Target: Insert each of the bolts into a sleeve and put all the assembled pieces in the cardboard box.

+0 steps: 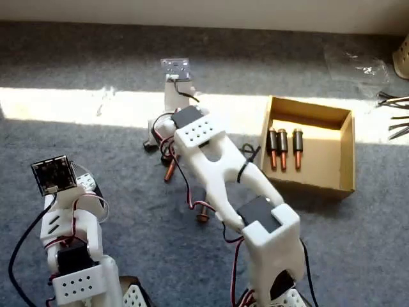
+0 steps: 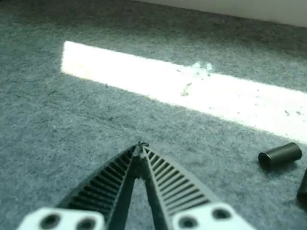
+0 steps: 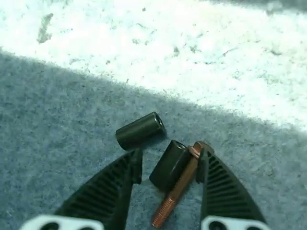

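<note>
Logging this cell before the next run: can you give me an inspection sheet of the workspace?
Surface: grey carpet, sunlit strip across it.
Job's things: three assembled pieces in cardboard box; loose sleeve; second sleeve beside bolt; another bolt.
Clutter: plastic bag, dark tools.
Grippers: left gripper shut, empty; right gripper open around second sleeve and bolt.
Cables: red and black wires on arms.
Surroundings: pale wall.

The cardboard box (image 1: 348, 150) sits far right, with three assembled pieces (image 1: 284, 148) side by side in it. Left of it, mid-table, a sleeve (image 3: 169, 165) and a bolt (image 3: 180, 187) lie touching between the right gripper (image 3: 170, 152) fingers. A second sleeve (image 3: 140, 130) lies just past the fingertips. Another bolt (image 1: 203, 214) lies nearer, beside the right arm (image 1: 217, 166).
</note>
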Robot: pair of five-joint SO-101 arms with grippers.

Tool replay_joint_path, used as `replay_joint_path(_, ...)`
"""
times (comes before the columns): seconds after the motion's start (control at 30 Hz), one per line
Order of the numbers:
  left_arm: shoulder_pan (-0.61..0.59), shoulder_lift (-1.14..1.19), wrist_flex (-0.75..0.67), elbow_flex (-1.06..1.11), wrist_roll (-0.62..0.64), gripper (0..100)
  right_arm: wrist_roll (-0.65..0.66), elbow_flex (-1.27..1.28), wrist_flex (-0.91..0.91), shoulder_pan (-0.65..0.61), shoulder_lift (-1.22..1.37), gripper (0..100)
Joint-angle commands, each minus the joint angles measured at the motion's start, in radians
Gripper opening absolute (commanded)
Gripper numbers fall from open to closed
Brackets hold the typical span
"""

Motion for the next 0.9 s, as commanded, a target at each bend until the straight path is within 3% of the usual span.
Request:
replay_joint_path(0.0,-0.012,-0.018,0.003,-0.05,0.0,1,-0.009,-0.111,0.008,-0.024,0.056,17.0)
replay_joint_path(0.43,-0.01,-0.018,0.003,-0.05,0.0,1,-0.015,-0.217,0.007,-0.019,0.251,17.0)
replay_joint_path(0.6,-0.01,-0.018,0.003,-0.048,0.0,1,-0.153,-0.217,0.007,0.001,0.255,17.0)
replay_joint_path(0.87,-0.01,-0.018,0.003,-0.048,0.0,1,-0.172,-0.214,0.035,0.016,0.255,17.0)
